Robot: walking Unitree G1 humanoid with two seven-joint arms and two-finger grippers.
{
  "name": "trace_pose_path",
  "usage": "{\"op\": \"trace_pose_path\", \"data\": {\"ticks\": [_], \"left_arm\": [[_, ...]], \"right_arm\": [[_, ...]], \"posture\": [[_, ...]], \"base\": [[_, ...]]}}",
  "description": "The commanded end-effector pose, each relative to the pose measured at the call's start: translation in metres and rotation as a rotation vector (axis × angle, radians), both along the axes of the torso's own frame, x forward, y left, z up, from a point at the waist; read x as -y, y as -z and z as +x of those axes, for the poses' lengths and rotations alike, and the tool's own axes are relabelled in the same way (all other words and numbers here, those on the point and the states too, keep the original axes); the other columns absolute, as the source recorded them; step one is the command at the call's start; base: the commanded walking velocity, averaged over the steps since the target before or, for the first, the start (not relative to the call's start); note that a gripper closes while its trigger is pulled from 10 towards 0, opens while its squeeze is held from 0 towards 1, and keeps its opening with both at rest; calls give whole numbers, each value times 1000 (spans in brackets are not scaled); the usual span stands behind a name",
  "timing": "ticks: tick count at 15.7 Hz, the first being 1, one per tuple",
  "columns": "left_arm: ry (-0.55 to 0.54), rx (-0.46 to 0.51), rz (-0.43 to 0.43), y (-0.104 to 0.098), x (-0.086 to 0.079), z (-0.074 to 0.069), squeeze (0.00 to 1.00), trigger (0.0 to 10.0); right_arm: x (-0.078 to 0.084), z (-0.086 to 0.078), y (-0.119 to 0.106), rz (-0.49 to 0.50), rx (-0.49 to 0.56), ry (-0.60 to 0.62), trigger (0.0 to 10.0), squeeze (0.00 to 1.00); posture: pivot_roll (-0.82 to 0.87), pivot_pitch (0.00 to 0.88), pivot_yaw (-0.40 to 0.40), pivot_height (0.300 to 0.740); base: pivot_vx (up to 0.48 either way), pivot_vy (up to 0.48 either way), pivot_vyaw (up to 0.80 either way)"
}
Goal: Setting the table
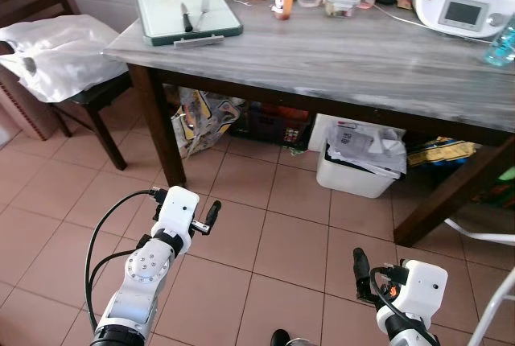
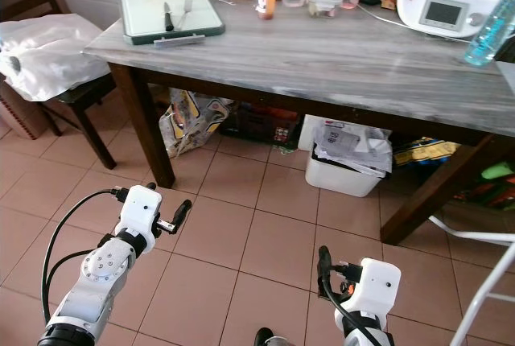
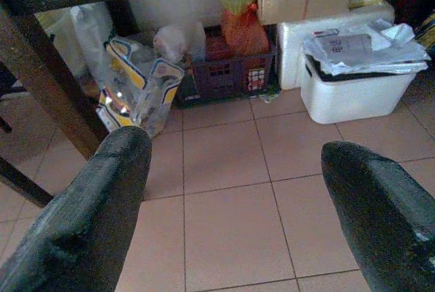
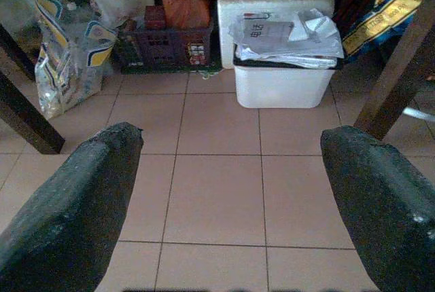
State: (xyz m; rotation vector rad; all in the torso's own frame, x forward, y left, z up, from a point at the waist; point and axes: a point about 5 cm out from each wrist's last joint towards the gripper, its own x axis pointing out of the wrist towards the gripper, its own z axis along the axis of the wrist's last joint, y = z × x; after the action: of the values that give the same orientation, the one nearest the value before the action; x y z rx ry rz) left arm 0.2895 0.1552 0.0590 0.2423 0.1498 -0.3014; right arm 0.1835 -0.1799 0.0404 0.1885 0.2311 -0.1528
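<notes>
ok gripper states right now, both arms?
Left gripper: open, holding nothing, high over the floor tiles short of the table.
Right gripper: open, holding nothing, also high over the tiles.

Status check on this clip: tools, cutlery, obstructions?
Left tool and right tool open, high over floor tiles. Knife and fork on tray, untouched. Table ahead; white bin beneath.
</notes>
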Motion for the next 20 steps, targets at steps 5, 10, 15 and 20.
{"op": "trace_pose_path", "data": {"ticks": [5, 10, 15, 20], "left_arm": [[0, -16, 20, 1, -1, 1, 0, 10000], [-4, -22, 20, 1, -2, 4, 0, 10000], [30, -7, 21, -2, 0, 4, 0, 10000], [80, 10, -19, -9, 9, 6, 0, 10000]], "right_arm": [[0, -2, 0, 0, -7, 12, 10000, 0], [0, -2, 0, -1, -8, 19, 10000, 0], [0, -3, 0, -2, -6, 23, 10000, 0], [3, 3, -21, -11, 65, 61, 10000, 0]], "posture": [[138, 143, -37, 740], [137, 144, -35, 740], [132, 146, -31, 740], [127, 148, -40, 740]], "base": [[-259, 0, 0], [-271, 0, 0], [-111, 0, 0], [0, 0, 0]]}}
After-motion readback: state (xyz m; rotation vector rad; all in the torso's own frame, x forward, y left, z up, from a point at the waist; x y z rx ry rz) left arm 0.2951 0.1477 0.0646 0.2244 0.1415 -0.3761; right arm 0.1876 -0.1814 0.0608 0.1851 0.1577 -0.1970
